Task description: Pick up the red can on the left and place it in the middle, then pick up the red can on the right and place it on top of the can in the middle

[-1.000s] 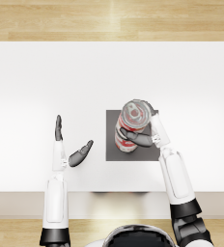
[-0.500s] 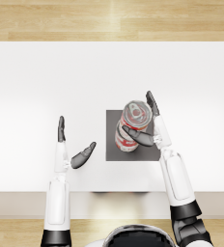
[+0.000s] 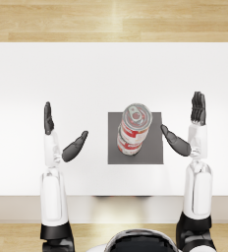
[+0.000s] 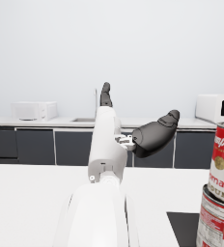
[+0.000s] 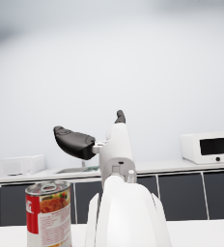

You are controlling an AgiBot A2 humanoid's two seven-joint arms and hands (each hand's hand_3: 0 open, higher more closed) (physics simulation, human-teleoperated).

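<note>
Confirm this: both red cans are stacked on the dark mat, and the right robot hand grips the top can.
Not quite. The right robot hand grips nothing; the head view shows it open, beside and clear of the top can. Both cans do stand stacked on the dark mat.

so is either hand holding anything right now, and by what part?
Nothing is held. The left hand and right hand are both open, apart from the stacked cans: top can rests on bottom can.
</note>
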